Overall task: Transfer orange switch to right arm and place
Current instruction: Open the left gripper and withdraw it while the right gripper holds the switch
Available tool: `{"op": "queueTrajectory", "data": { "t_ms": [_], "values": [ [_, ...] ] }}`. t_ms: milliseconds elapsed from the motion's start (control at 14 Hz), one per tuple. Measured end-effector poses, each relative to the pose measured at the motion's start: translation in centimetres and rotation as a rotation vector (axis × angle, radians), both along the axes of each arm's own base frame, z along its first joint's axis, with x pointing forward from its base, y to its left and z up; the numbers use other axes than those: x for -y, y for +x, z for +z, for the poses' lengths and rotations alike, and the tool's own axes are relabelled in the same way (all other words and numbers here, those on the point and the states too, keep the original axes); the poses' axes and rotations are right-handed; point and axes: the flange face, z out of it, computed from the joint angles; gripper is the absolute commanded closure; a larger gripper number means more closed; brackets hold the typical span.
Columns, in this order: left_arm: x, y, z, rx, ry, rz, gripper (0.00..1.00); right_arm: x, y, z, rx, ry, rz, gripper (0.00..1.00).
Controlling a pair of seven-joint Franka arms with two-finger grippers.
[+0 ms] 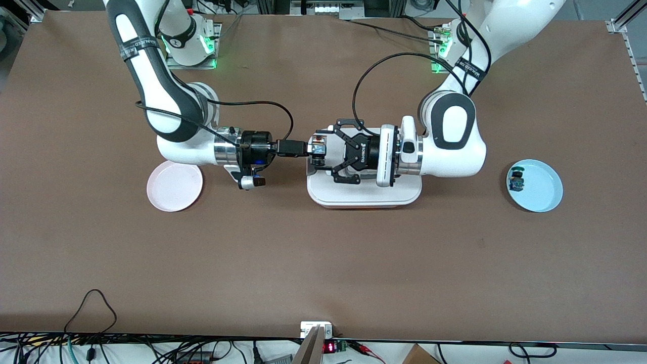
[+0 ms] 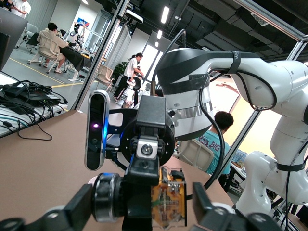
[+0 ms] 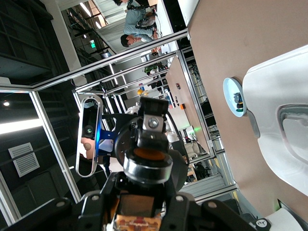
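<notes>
The orange switch (image 1: 317,150) hangs in the air over the white tray (image 1: 364,196), between the two grippers, which meet tip to tip. My right gripper (image 1: 309,148), on the arm with dark grey sections, is shut on the switch's body. My left gripper (image 1: 329,151) stands open around the switch, with its fingers (image 2: 208,211) a little off it on either side. In the left wrist view the switch (image 2: 169,202) shows a clear orange body and a black barrel with a silver ring. In the right wrist view its orange cap (image 3: 147,155) sits just past my right gripper (image 3: 139,208).
A pink plate (image 1: 174,189) lies toward the right arm's end of the table, under that arm's wrist. A light blue plate (image 1: 543,194) toward the left arm's end holds a small dark part with a teal cap (image 1: 516,179). Cables run along the table's near edge.
</notes>
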Motion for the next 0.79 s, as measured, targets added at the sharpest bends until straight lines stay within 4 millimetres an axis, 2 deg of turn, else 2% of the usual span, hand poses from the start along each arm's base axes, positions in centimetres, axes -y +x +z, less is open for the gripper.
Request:
{"op": "queueTrajectory", "data": {
  "t_ms": [214, 357, 643, 786],
  "values": [
    [-0.6, 0.4, 0.7, -0.009, 0.012, -0.006, 0.0, 0.0, 0.0, -0.1, -0.001, -0.001, 0.0, 1.0],
    [-1.6, 0.7, 1.9, -0.046, 0.093, -0.052, 0.0, 0.0, 0.0, -0.1, -0.001, -0.001, 0.0, 1.0],
    [-5.1, 1.3, 6.7, -0.162, 0.381, -0.181, 0.0, 0.0, 0.0, 0.1, 0.002, 0.001, 0.0, 1.0],
    [-7.0, 1.4, 8.4, -0.235, 0.557, -0.213, 0.0, 0.3, 0.2, 0.6, 0.01, 0.004, -0.002, 1.0]
  ]
}}
